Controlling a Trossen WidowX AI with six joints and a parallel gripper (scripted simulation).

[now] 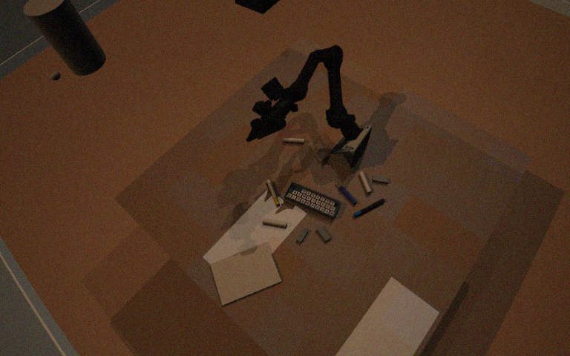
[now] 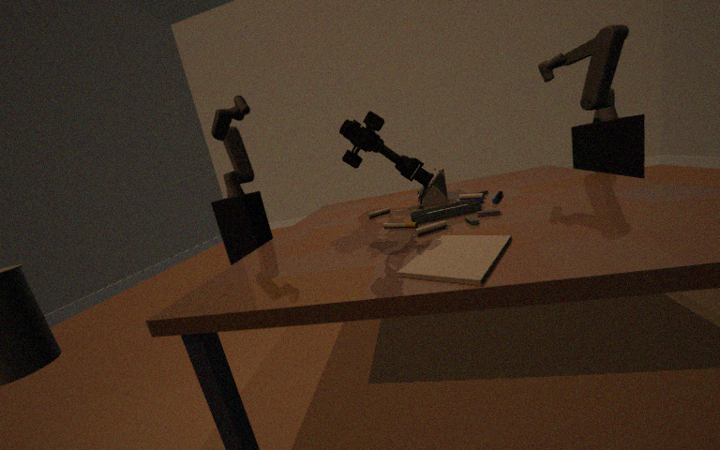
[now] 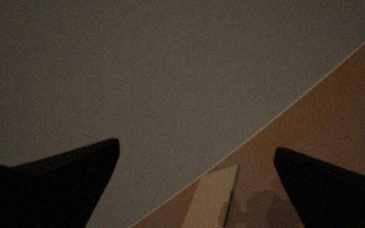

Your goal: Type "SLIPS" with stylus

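Observation:
The dark keyboard [image 1: 312,200] [image 2: 445,211] with pale keys lies on the desk in front of the arm base. A blue pen-like tool [image 1: 347,195] with a narrow tip lies just right of it in the top view. A black-and-blue pen [image 1: 369,208] lies farther right, and a grey-and-yellow one [image 1: 273,193] lies left of the keyboard. I cannot tell for certain which is the stylus. My gripper [image 1: 251,122] [image 3: 198,151] is open and empty, raised above the desk, left of and behind the keyboard in the top view. Neither keyboard nor pens show in the wrist view.
A pale flat pad [image 1: 246,274] [image 2: 458,258] [image 3: 209,199] lies near the desk edge, beside a white sheet [image 1: 239,234]. Pale cylinders [image 1: 274,223] [image 1: 365,182] [image 1: 293,140] and small grey blocks [image 1: 323,233] [image 1: 302,235] [image 1: 381,180] lie around the keyboard.

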